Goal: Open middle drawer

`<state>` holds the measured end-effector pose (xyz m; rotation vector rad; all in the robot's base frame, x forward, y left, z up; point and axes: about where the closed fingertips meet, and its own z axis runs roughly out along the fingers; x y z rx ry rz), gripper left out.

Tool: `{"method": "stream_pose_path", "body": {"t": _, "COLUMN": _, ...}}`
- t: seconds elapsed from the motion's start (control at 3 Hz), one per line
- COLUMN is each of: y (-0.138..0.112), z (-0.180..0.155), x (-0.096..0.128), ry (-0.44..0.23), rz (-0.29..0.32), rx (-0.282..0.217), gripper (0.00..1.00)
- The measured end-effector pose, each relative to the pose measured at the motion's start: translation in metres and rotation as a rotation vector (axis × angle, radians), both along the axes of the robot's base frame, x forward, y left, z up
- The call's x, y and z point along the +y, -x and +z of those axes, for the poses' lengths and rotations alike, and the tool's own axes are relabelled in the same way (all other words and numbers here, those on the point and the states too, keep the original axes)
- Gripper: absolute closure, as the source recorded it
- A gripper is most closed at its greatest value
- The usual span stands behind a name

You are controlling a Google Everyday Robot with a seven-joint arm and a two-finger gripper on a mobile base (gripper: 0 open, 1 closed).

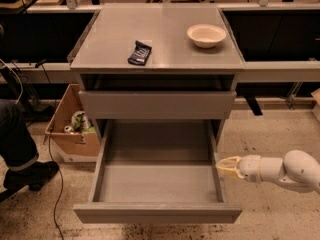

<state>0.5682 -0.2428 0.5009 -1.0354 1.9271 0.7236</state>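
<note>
The grey three-drawer cabinet (157, 34) stands in the middle of the view. The top drawer (157, 104) shows as a plain flat grey front, pushed in, under a dark shadowed slot below the top. The middle drawer (157, 213) is pulled far out towards me, and its grey box is empty. My gripper (225, 167), cream-tipped on a white arm (285, 171), comes in from the right. It is level with the right wall of the open middle drawer and well below the top drawer's front.
A white bowl (206, 35) and a dark flat packet (139, 53) lie on the cabinet top. A cardboard box with rubbish (70, 129) stands on the floor to the left. A person's leg and shoe (22, 164) are at far left, with a cable beside them.
</note>
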Motion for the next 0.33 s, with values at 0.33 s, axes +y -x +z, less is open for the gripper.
{"method": "stream_pose_path", "body": {"t": 0.33, "y": 0.0026, "z": -0.0045, "x": 0.0099, "ry": 0.000, "rz": 0.021, "rx": 0.011, "gripper": 0.74}}
